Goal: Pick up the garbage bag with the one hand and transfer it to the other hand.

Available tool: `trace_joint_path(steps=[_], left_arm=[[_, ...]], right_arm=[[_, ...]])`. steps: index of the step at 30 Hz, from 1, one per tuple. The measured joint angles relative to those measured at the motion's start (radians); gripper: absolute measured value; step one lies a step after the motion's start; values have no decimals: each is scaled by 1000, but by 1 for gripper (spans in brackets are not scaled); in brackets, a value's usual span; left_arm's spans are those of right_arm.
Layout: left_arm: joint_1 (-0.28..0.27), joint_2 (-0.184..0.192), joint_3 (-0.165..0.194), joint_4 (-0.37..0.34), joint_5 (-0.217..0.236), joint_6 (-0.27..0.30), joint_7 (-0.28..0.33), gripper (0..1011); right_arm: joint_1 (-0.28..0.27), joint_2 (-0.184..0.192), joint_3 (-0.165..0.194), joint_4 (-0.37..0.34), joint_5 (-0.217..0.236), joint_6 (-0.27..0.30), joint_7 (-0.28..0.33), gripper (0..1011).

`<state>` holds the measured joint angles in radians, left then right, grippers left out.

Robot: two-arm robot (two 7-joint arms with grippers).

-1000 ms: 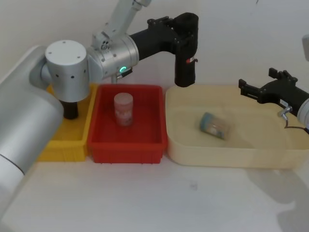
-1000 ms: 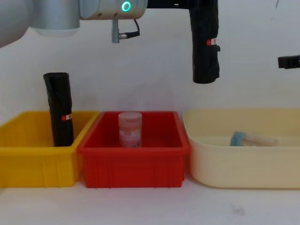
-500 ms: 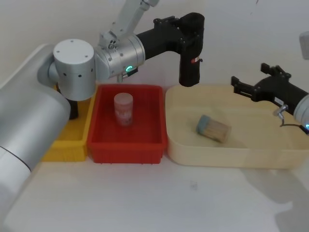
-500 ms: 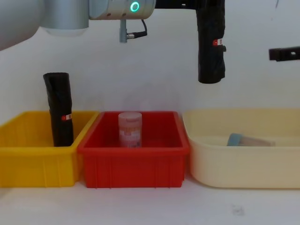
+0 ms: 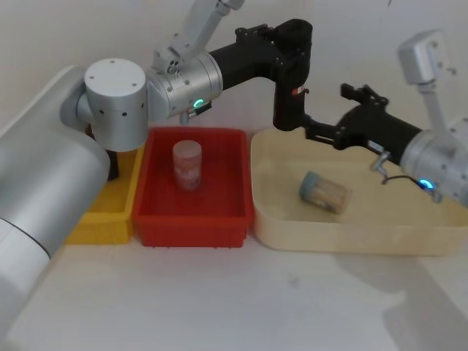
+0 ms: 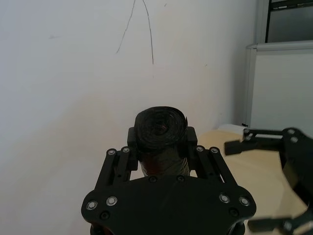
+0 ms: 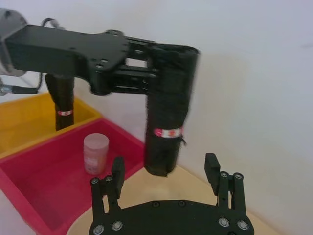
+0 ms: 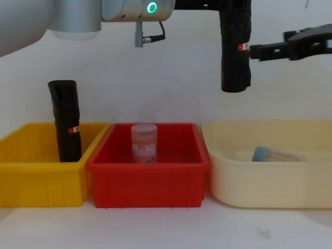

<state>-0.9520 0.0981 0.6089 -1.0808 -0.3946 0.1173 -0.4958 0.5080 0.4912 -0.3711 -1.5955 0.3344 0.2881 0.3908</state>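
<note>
The garbage bag (image 5: 291, 95), a black roll with a small red-and-white label, hangs upright in the air over the left part of the beige tub. My left gripper (image 5: 289, 40), on the green-lit arm, is shut on its top end (image 6: 161, 128). My right gripper (image 5: 327, 111), on the blue-lit arm, is open and comes in from the right. Its fingertips (image 8: 252, 52) sit right at the roll's lower half, level with the label. In the right wrist view the roll's lower end (image 7: 165, 147) stands between the two spread fingers (image 7: 118, 169).
A second black roll (image 8: 67, 122) stands in the yellow bin (image 8: 31, 176) at the left. The red bin (image 5: 194, 216) holds an upright translucent jar (image 5: 187, 164). A blue-lidded jar (image 5: 324, 191) lies on its side in the beige tub (image 5: 351, 234).
My right gripper has swung left from the tub's far right up to the held roll. The left gripper with the roll shifted slightly right, then held still.
</note>
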Motion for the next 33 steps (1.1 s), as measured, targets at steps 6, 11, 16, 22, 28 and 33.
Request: trace_joint_path(steps=[6, 11, 16, 22, 28, 33], left_arm=[[-1, -1, 1, 2, 1, -1, 0, 519], [-1, -1, 1, 2, 1, -1, 0, 519], [-1, -2, 2, 3, 1, -1, 0, 518], [-2, -2, 2, 4, 1, -1, 0, 519], [-2, -3, 2, 4, 1, -1, 0, 519], [-2, -3, 2, 4, 1, -2, 0, 519]], right_arm=[[43, -30, -47, 42, -43, -7, 2, 1000], [76, -63, -77, 81, -80, -9, -15, 1000], [95, -93, -86, 108, -103, -5, -46, 1000], [109, -135, -82, 139, -125, 6, -104, 1000], [120, -175, -66, 169, -133, 12, -154, 1000], [131, -202, -56, 193, -133, 17, -174, 1000]])
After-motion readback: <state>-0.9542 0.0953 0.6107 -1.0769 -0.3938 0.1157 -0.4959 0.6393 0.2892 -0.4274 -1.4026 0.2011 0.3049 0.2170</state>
